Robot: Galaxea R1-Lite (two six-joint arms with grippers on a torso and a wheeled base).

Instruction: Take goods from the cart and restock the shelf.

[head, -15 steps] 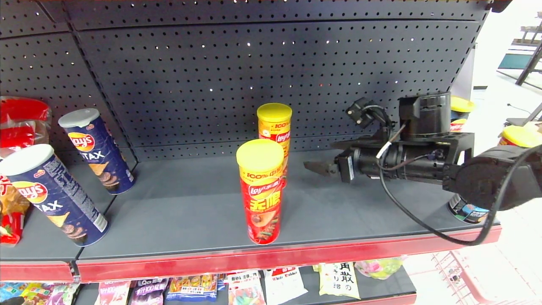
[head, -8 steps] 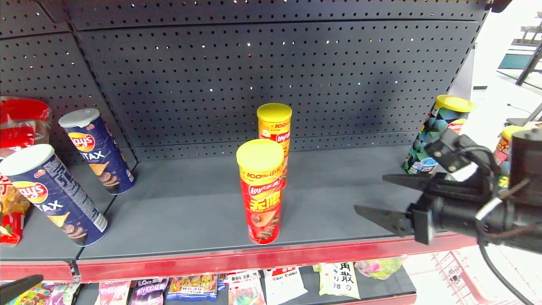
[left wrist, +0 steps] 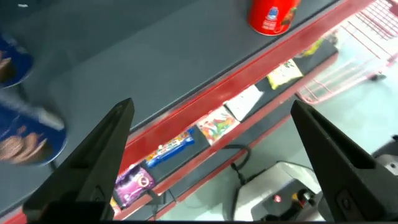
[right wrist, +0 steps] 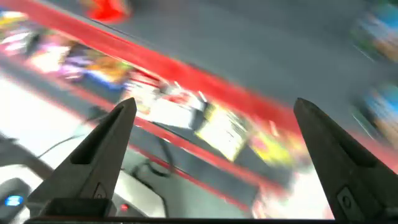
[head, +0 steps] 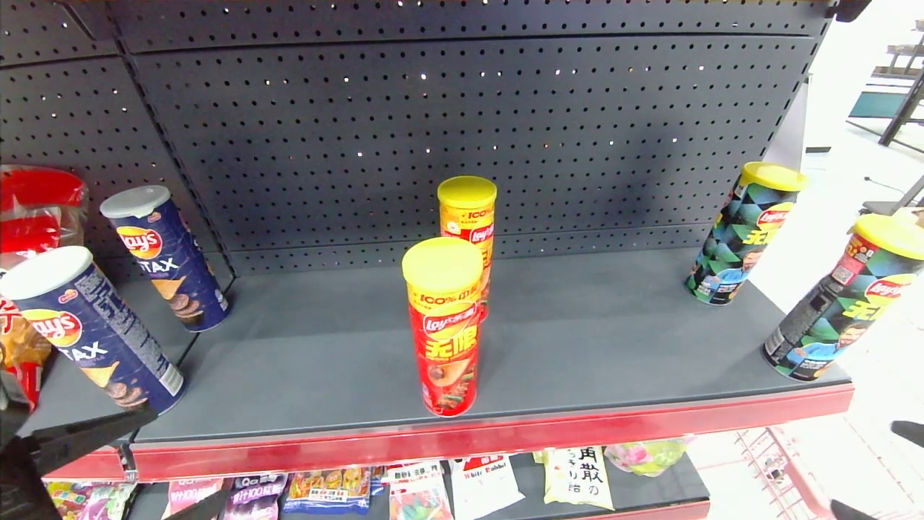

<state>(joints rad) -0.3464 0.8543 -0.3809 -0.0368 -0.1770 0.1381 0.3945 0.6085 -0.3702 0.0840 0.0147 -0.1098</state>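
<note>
A: How does the left pincer (left wrist: 212, 106) stand?
B: Wide open, with nothing between its fingers (left wrist: 93, 168). It hangs low, just in front of the shelf's (head: 577, 347) red front lip, toward the left end.
A: And the goods near it?
B: Two blue cans (head: 90, 332) stand on the shelf just above and behind it, the nearer one close to its upper finger. The red can (head: 444, 332) with the yellow lid stands upright well off to that pincer's right, near the front lip. A yellow can (head: 468, 231) stands right behind it.
A: The right pincer (right wrist: 214, 102)?
B: Also spread wide, and empty. It sits below the shelf's right corner, out in front of it.
A: What's closest to it?
B: A green-patterned can (head: 841, 310) on the front right corner, above the pincer. A second green-patterned can (head: 743, 235) stands farther back, toward the perforated back panel (head: 433, 130). The cart's (head: 787, 469) pink wire frame shows just to that pincer's left, below the shelf.
A: Anything lower down?
B: Snack packets (head: 476, 484) on the lower shelf (head: 650, 487), lined up beneath the red lip, between the two pincers.
</note>
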